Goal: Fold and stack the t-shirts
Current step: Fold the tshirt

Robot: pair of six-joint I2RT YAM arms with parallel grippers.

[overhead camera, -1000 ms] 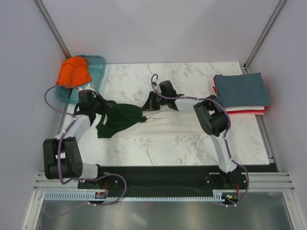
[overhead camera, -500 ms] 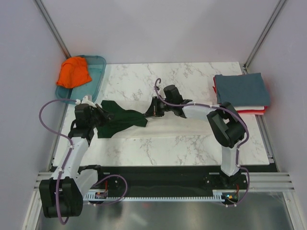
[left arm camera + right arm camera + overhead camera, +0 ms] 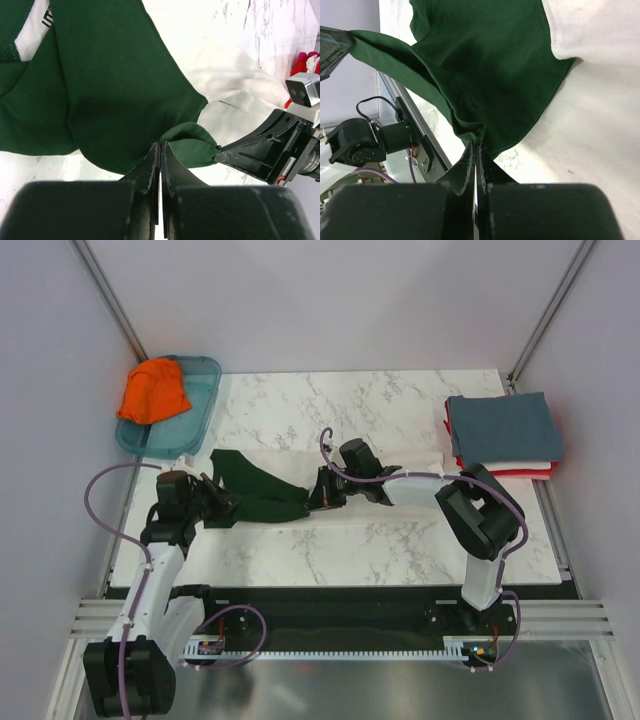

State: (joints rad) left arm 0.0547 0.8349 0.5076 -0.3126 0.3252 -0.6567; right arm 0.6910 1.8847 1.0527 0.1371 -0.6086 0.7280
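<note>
Tee (image 3: 368,514) partly hidden under arms, left hand (image 3: 161,151), right hand (image 3: 476,150), both clamped on its green cloth

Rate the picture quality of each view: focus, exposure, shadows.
Top external: sharp and evenly lit, with only soft shadows on the marble table. Left wrist: the left gripper is a dark, blurred mass near the lens, while the cream-and-green t-shirt is sharp. Right wrist: the right gripper is likewise dark and blurred, and the shirt's cream body looks nearly washed out.
</note>
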